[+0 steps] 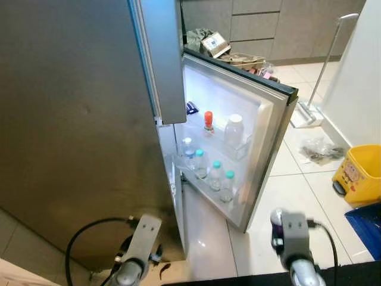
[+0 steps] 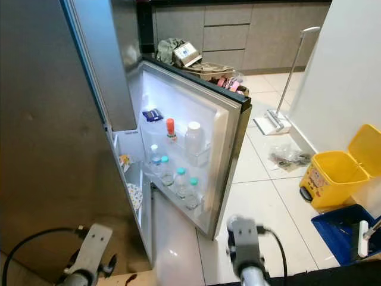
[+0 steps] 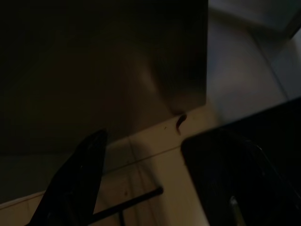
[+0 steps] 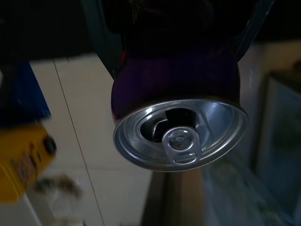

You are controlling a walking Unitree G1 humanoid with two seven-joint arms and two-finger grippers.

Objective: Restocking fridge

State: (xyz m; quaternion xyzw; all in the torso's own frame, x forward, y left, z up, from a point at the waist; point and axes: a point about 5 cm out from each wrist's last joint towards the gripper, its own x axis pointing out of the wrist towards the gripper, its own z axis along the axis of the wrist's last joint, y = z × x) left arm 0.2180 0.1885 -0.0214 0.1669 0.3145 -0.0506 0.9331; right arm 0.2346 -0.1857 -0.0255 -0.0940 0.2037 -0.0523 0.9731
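Observation:
The steel fridge (image 1: 77, 131) stands at my left with its lower door (image 1: 271, 119) swung open and the inside lit. On the door's upper shelf stand a red-capped bottle (image 1: 208, 122) and a large white-capped bottle (image 1: 234, 131). Several teal-capped water bottles (image 1: 215, 176) fill the lower door shelf. My right gripper (image 4: 176, 47) is shut on a purple drink can (image 4: 178, 127) with its silver top facing the wrist camera; it is held low, in front of the open door's outer edge (image 1: 277, 217). My left gripper (image 3: 146, 141) hangs open and empty near the fridge's bottom corner.
A yellow bin (image 1: 360, 173) and a blue container (image 1: 366, 229) sit on the tiled floor at right. A floor mop (image 1: 309, 113) leans on the white wall, with a plastic bag (image 1: 318, 149) beside it. Clutter (image 1: 232, 53) lies behind the door, before grey cabinets.

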